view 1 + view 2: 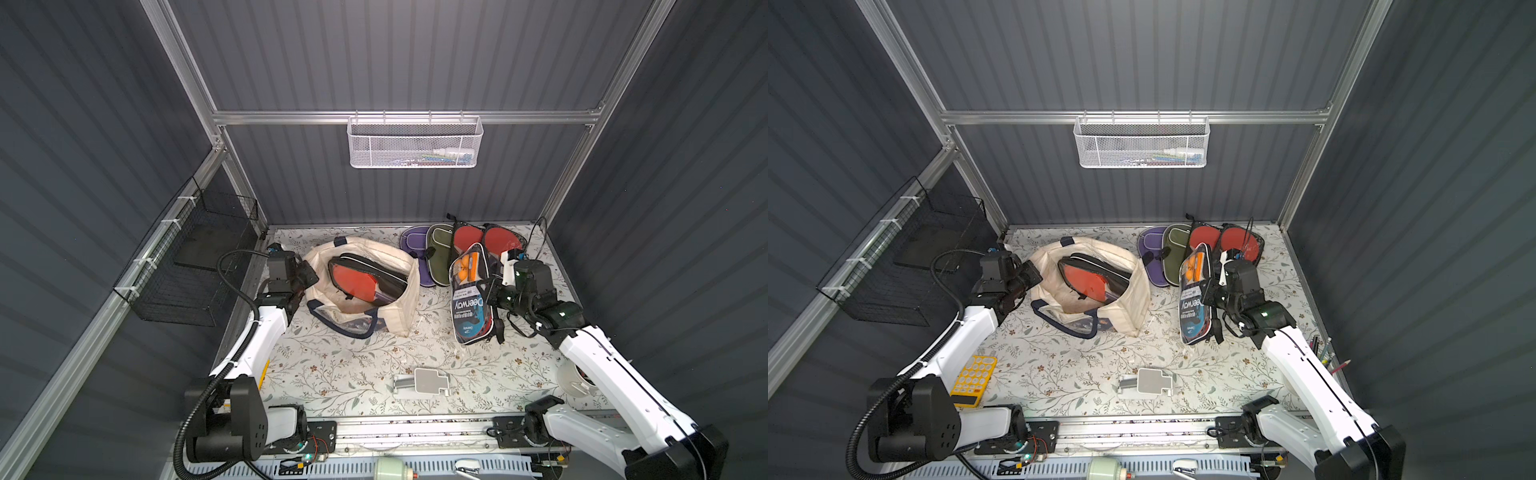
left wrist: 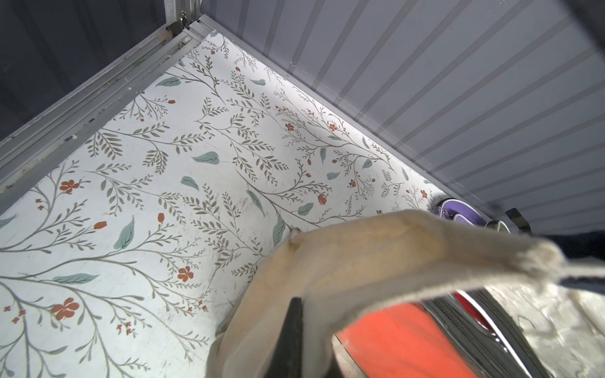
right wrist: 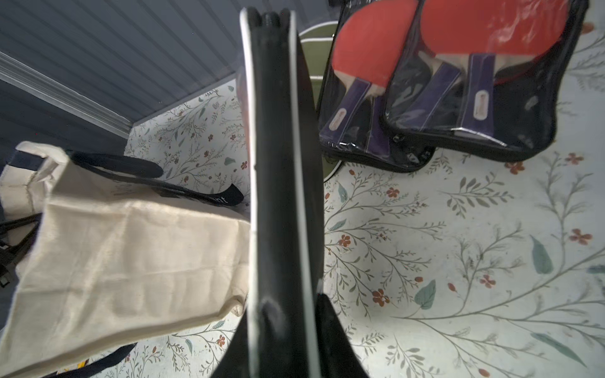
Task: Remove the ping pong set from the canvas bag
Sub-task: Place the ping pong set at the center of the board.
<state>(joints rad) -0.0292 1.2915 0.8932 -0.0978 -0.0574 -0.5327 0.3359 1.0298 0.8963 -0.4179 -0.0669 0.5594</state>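
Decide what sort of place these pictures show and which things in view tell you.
Most likely a robotics lab test booth: a white left robot arm and white right robot arm mounted on an aluminium rail, ribbed grey wall panels, and a white mesh basket hung on the back wall.

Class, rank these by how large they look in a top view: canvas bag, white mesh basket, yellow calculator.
1. canvas bag
2. white mesh basket, close behind; it hangs nearer the camera
3. yellow calculator

Cream canvas bag, navy handles, is seen open at centre-left; ping pong set is held up by the right gripper, right of it; second set lies inside.
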